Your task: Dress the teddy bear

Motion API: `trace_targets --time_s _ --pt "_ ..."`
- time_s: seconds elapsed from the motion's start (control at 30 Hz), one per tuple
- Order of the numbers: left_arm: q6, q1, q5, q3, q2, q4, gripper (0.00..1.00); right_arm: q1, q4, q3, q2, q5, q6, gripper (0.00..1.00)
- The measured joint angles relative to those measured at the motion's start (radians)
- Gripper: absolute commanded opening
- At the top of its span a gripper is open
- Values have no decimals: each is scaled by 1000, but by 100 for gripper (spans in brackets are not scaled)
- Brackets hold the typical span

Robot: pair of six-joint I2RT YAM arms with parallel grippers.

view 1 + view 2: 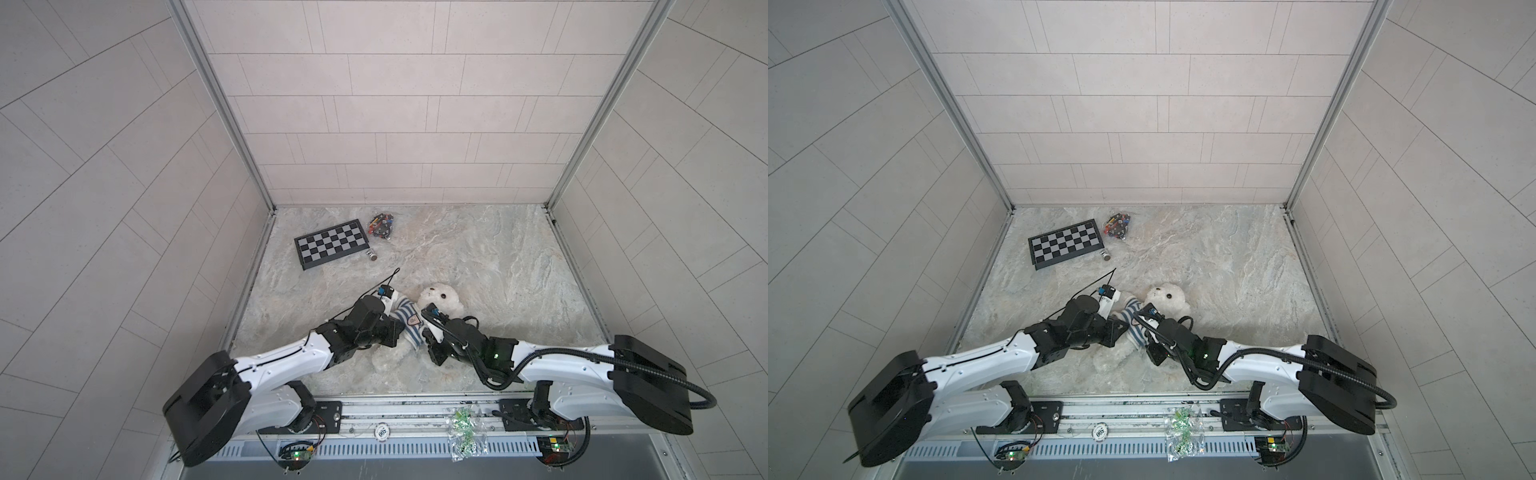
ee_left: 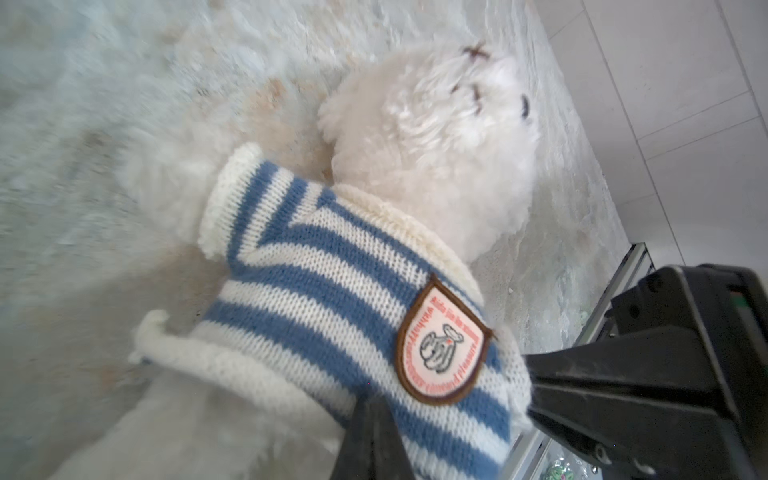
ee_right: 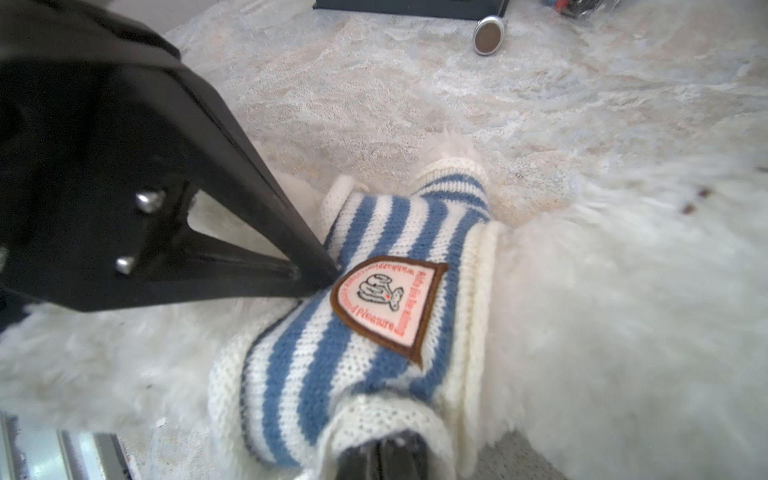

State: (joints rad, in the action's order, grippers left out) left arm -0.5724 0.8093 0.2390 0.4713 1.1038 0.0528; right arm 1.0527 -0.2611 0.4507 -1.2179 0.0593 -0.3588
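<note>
In both top views, teddy bear (image 1: 442,303) lying face up near the marble table's (image 1: 498,257) front, wearing a striped sweater (image 1: 405,318), right gripper (image 3: 380,451) pinching its sleeve with jaws closed, left gripper (image 3: 322,280) pressing closed tips beside the badge (image 3: 386,307), its hold unclear.

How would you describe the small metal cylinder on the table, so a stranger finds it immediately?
On the marbled table, find the black-and-grey chessboard at the far left. The small metal cylinder lies just off its near right corner. Unlike the clear bag of coloured pieces behind it, it is one plain silvery piece.
</note>
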Motion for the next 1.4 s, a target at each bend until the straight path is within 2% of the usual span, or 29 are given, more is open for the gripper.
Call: trace_targets --time_s 0.17,0.27,0.37,0.43,0.53,0.63,0.7,0.83,0.93,1.13,1.4 --pt "14 22 -84 38 -243 -138 41 0 58 12 100 1 -18 0" --pt "-17 90 -121 46 -322 -169 47 0 86 37 105 -3 -29 0" --pt "-61 177 -150 41 -329 -167 45 0 93 51 101 -11 -41 0" --pt "-102 220 -166 22 -305 -147 47 0 93 52 97 -17 -46 0" --pt "-157 233 -185 -16 -258 -114 52 0 94 52 92 -27 -55 0" --pt "-190 239 -197 -30 -215 -95 51 3 92 52 82 -34 -67 0" --pt "-203 240 -203 -31 -198 -72 48 8 89 52 74 -36 -74 0" --pt "-227 241 -211 -33 -183 -31 18 14 84 52 66 -43 -87 0" --pt "-238 241 -225 -35 -168 -6 2 14 77 51 66 -50 -91 0" --pt "-241 217 -249 -61 -223 -6 0 14 79 15 121 -67 -87 0" --pt "-223 105 -214 -108 -302 -24 0 14 82 -41 248 -147 -7 0"
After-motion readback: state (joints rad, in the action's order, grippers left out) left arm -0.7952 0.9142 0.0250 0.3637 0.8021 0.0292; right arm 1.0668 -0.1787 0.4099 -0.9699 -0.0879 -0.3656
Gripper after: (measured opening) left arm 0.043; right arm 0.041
